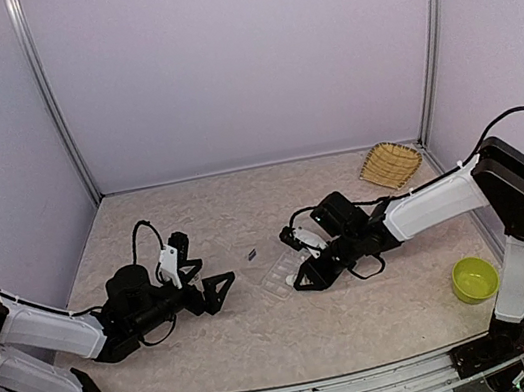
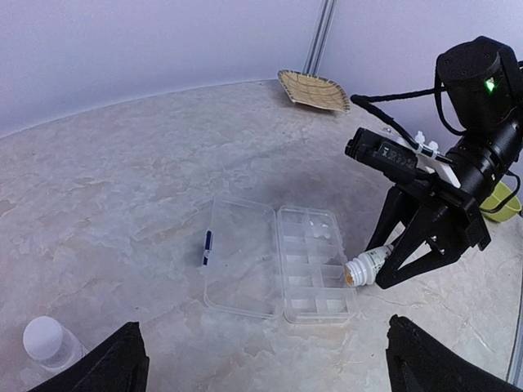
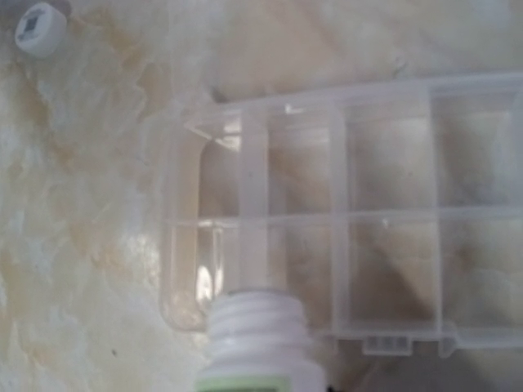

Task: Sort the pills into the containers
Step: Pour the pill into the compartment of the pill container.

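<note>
Pincer work fell to the right arm: the right pincer was clamped narrow on a small white bottle. The bottle was uncapped and lay nearly flat, its long axis running from 3 to 9 o'clock in the left wrist view, mouth leading. Directly ahead of the mouth, touching it or just short, sat the clear compartment box. Its tray was at 9 o'clock from the pincer, and its lid lay folded open farther the same way. From the right wrist camera the threaded neck sat at 6 o'clock, aimed at the end compartments at 12. No pills could be made out loose in the tray; any were probably inside the bottle. The coming pour likely turned on that line-up: mouth over one cell, then a further tip. The left pincer gaped wide and empty above the worktop, at 9 o'clock of the box in the top view and less near than the right. A white cap lay apart.
</note>
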Controlling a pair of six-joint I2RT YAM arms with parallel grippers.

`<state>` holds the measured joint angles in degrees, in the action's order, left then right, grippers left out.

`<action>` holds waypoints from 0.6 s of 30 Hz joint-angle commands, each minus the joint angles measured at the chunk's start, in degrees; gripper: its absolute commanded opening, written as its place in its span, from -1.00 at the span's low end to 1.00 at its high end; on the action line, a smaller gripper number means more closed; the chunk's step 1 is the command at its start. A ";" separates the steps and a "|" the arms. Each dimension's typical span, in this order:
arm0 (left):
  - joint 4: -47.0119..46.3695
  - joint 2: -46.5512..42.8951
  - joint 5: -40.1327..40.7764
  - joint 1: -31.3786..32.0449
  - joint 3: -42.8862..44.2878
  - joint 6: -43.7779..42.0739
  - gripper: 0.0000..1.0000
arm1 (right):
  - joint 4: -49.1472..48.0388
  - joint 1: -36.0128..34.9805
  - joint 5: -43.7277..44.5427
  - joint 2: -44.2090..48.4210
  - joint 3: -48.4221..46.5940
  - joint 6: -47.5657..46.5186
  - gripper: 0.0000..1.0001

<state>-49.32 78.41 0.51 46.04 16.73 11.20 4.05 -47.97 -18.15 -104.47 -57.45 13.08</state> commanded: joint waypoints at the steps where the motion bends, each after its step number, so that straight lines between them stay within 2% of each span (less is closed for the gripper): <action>1: -1.53 0.46 -0.51 -0.43 -0.12 0.05 0.98 | 4.00 -0.69 0.61 -1.18 -1.06 -0.72 -0.77; 18: -1.40 0.43 -0.63 -0.43 -0.06 0.14 0.97 | 8.54 -0.72 1.30 -1.22 -3.15 -2.35 -0.75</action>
<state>-49.32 78.41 0.38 46.04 16.73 11.27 8.78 -47.99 -17.82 -104.49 -59.48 11.51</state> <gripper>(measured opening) 0.987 0.266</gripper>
